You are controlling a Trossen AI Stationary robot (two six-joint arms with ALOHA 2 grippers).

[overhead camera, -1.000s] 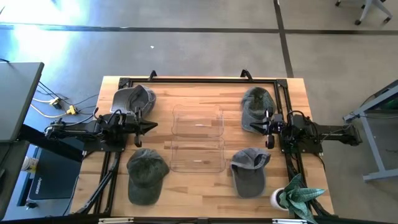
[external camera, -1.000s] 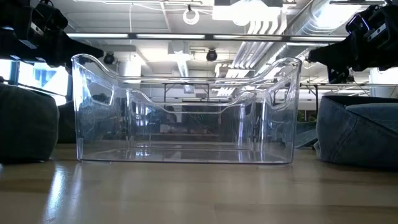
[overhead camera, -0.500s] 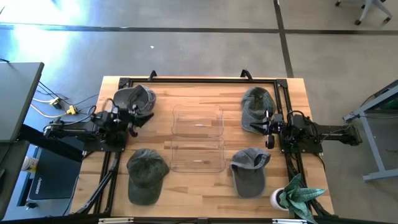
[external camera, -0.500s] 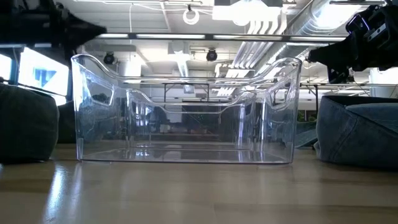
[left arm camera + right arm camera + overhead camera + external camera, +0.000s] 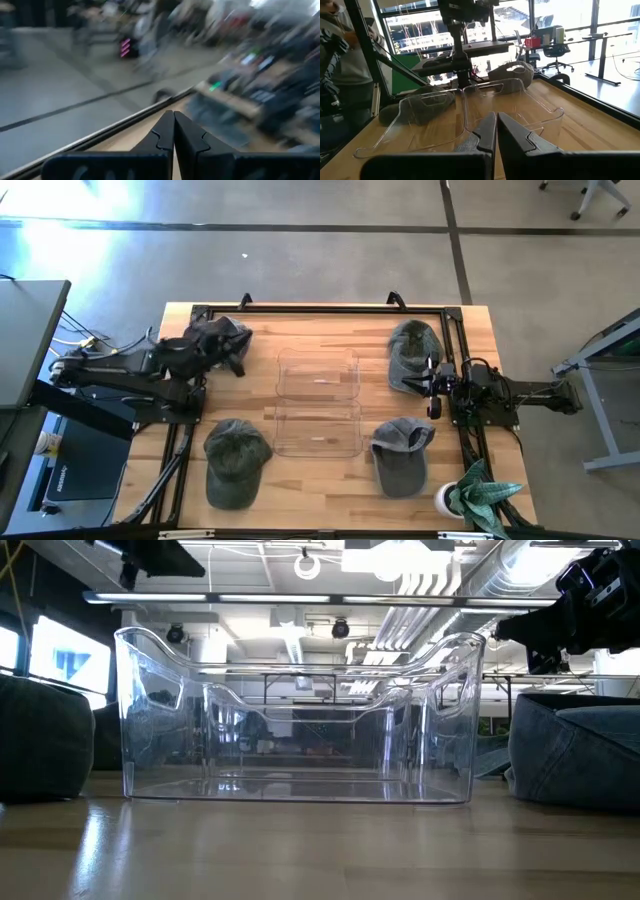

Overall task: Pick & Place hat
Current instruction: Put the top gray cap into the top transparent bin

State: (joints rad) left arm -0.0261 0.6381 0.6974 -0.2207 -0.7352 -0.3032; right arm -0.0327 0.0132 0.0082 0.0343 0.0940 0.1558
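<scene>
Several grey hats lie crown-up on the wooden table: far left (image 5: 222,332), near left (image 5: 237,461), far right (image 5: 413,350) and near right (image 5: 400,452). Between them stand two clear bins (image 5: 318,373) (image 5: 318,428). My left gripper (image 5: 238,358) is shut and empty, raised high over the far-left hat, which the arm partly hides; it shows at the top left of the low view (image 5: 160,558). My right gripper (image 5: 432,385) is shut and empty, held level beside the far-right hat.
A potted plant (image 5: 472,494) stands at the near right corner. Black frame rails (image 5: 320,310) run along the table's edges. A person (image 5: 340,50) stands beyond the table in the right wrist view.
My left gripper has risen well above the table, swung toward the far edge and now hangs over the far-left hat. It turned while staying nearly level and stayed shut.
</scene>
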